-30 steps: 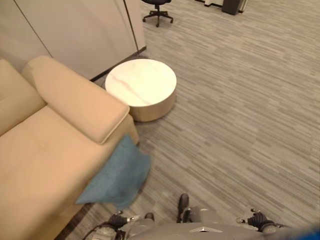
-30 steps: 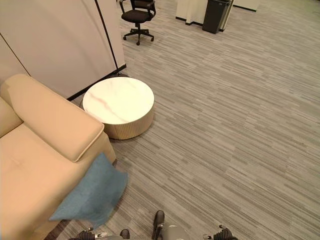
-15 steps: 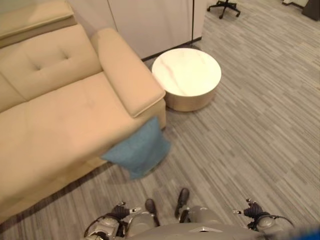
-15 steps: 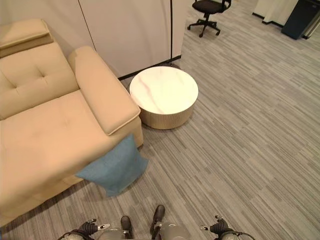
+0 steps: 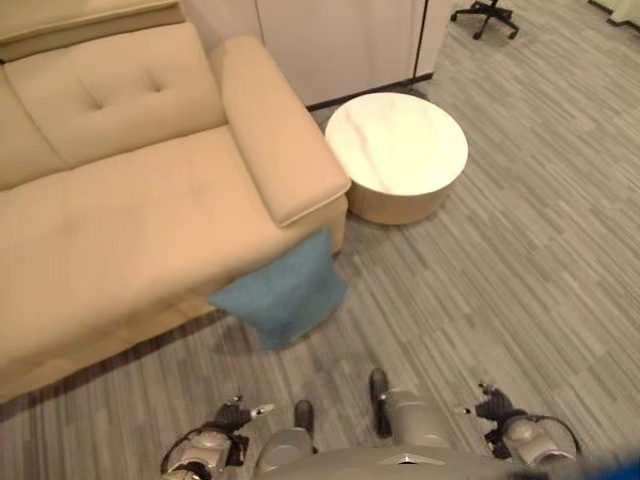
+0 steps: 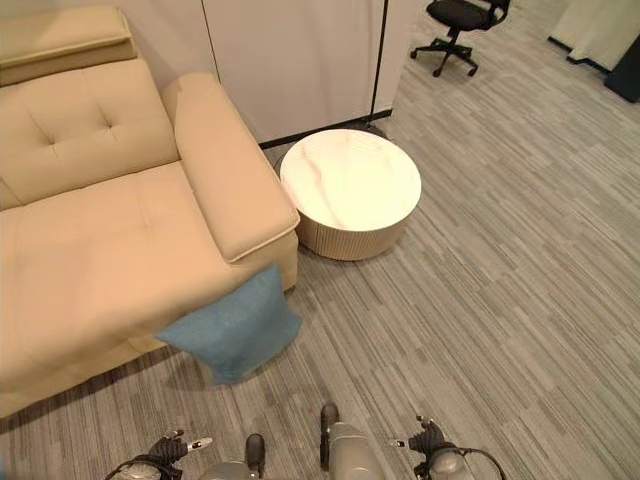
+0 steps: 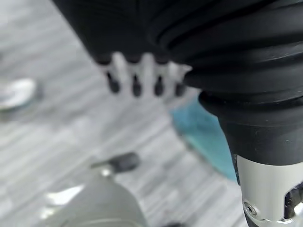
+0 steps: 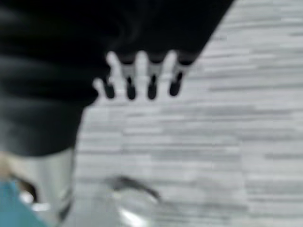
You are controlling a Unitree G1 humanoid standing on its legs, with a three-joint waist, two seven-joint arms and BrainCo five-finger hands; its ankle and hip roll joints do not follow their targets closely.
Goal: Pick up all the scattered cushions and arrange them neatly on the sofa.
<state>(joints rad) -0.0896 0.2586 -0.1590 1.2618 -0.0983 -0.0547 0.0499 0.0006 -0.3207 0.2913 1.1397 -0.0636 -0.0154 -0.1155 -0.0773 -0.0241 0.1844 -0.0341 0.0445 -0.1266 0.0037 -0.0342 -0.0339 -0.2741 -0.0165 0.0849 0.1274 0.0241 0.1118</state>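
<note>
A blue cushion (image 6: 236, 333) leans on the floor against the front of the beige sofa (image 6: 100, 240), just below its armrest, near a round white side table (image 6: 350, 190). The left hand (image 5: 232, 414) and right hand (image 5: 490, 406) hang low at the robot's sides, fingers (image 7: 135, 80) straight and apart, holding nothing. The risk from here is a poor pinch: the soft cushion may sag or slip free mid-lift, or a low reach may push it further under the sofa edge.

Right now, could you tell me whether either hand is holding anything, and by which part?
Nothing is held. The left hand and right hand hang open; the blue cushion leans against the sofa front.
</note>
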